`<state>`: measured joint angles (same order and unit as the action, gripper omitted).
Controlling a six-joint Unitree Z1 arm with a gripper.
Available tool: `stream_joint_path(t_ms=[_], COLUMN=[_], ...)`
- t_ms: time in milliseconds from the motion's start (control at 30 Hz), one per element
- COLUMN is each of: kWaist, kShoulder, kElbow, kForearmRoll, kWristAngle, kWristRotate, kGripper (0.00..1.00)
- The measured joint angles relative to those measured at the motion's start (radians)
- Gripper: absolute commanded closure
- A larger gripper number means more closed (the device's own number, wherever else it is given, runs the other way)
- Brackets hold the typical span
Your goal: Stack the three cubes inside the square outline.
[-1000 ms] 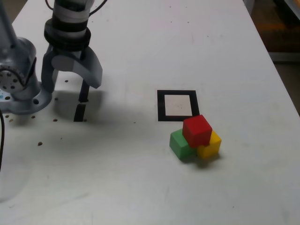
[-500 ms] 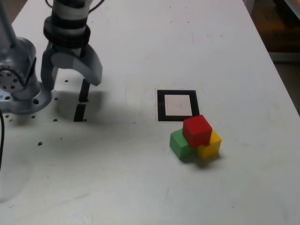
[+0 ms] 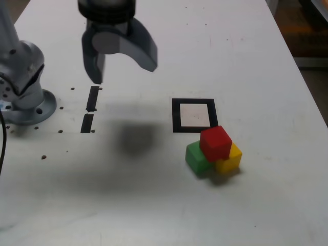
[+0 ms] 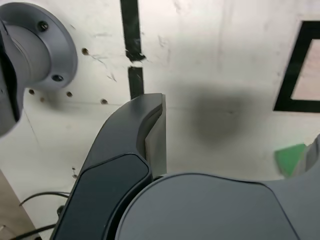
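Evenly and brightly lit from overhead, with the white surface [image 3: 246,51] close to washed out but free of hard glare. Soft, diffuse shadow pooled beneath the raised end effector [image 3: 123,66] in both views, plus a short dark one beside the cubes [image 3: 213,151]. Sharp in the exterior view; slightly blurred up close in the wrist view.

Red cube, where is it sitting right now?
In the exterior view, the red cube rests on top of the green cube and the yellow cube, just outside the square outline, off its near right corner.
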<state>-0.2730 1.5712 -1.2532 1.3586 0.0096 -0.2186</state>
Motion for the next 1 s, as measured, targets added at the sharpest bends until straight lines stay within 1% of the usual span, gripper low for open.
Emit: stream_joint_path(t_ms=[200,333,533,600,700,767,867,1000], kWaist=[-0.110,-0.175,-0.228,-0.229,-0.226,-0.225,-0.221,-0.215], kShoulder=[0.099,0.226,0.402,0.421,0.423,0.428,0.462,0.495], kElbow=[-0.193,-0.329,-0.524,-0.586,-0.663,-0.654,-0.651,-0.651], kForearmRoll=[0.068,0.108,0.125,0.125,0.123,0.121,0.121,0.118], kWristAngle=[0.007,-0.002,-0.026,-0.026,-0.019,-0.016,-0.015,-0.040], kWristRotate=[-0.115,-0.197,-0.279,-0.284,-0.285,-0.287,-0.292,-0.293], kGripper=[0.04,0.04,0.04,0.04,0.04,0.04,0.04,0.04])
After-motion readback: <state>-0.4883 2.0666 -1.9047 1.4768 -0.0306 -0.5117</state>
